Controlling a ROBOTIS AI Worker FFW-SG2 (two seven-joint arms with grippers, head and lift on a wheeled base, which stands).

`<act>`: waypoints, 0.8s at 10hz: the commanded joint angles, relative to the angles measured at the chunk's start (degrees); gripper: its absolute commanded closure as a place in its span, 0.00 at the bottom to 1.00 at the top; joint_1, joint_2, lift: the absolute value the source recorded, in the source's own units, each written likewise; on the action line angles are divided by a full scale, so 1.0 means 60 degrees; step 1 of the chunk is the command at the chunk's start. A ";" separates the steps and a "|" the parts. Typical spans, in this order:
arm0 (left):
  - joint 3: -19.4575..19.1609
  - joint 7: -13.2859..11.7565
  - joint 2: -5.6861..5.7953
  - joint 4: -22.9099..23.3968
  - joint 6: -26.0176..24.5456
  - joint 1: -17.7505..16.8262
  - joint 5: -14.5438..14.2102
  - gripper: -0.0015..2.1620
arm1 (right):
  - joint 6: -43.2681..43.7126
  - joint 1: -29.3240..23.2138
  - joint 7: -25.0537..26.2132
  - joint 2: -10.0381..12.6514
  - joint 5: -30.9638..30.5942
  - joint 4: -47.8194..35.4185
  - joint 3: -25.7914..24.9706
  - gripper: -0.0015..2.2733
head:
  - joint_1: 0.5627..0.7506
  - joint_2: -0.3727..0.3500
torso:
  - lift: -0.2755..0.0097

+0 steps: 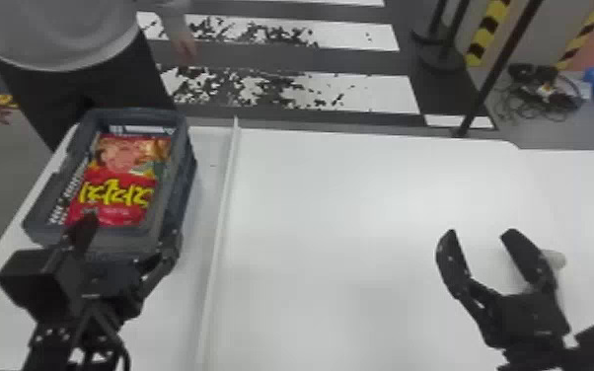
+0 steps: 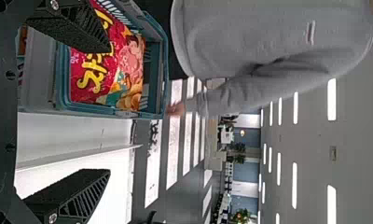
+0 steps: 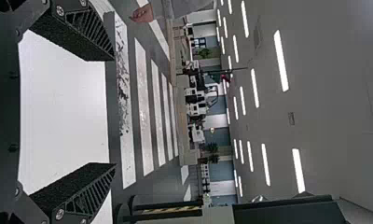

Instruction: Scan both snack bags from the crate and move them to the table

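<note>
Snack bag [image 1: 121, 172] lies in crate [image 1: 180, 187], long axis near-to-far, far end angled right. Crate sits near counter's [image 1: 335, 222] left edge; surface extends rightward. Left pincer [image 1: 129, 231], right pincer [image 1: 481, 234]: both wide open, holding nothing.

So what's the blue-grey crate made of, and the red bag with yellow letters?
The blue-grey crate looks like hard, matt plastic: stiff rim, rounded corners. The red snack bag with yellow letters is probably thin, smooth plastic film, judging by its bright printed picture; foil inside is possible.
</note>
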State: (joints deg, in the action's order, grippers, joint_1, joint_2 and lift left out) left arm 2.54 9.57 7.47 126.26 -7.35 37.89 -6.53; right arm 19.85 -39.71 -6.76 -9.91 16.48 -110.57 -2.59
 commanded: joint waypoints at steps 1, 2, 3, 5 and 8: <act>-0.0131 0.0016 0.0000 0.0183 -0.1142 -0.0660 -0.0289 0.04 | -0.0109 0.0041 -0.0001 -0.0019 -0.0036 -0.0015 -0.0022 0.05 | 0.70 0.46 | 0.66; -0.0263 0.0030 0.0000 0.0198 -0.2168 -0.1202 -0.0479 0.04 | -0.0139 0.0055 -0.0001 -0.0019 -0.0066 -0.0029 -0.0022 0.05 | 0.70 0.47 | 0.66; -0.0394 0.0060 0.0000 0.0212 -0.3135 -0.1729 -0.0611 0.04 | -0.0256 0.0085 -0.0001 -0.0033 -0.0080 -0.0029 -0.0022 0.05 | 0.70 0.48 | 0.66; -0.0892 -0.0102 0.0015 0.0564 -0.5098 -0.2418 -0.0933 0.04 | -0.0344 0.0085 -0.0001 -0.0048 -0.0080 -0.0029 -0.0066 0.05 | 0.70 0.50 | 0.66; -0.1976 -0.0717 0.0117 0.0622 -0.6269 -0.3033 -0.1549 0.04 | -0.0549 0.0114 0.0013 -0.0033 -0.0183 -0.0058 -0.0051 0.05 | 0.70 0.54 | 0.66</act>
State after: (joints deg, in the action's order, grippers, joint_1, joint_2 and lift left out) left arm -8.19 5.20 7.99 130.03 -43.97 20.23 -15.11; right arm 16.90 -39.02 -6.68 -10.18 15.57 -110.86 -2.97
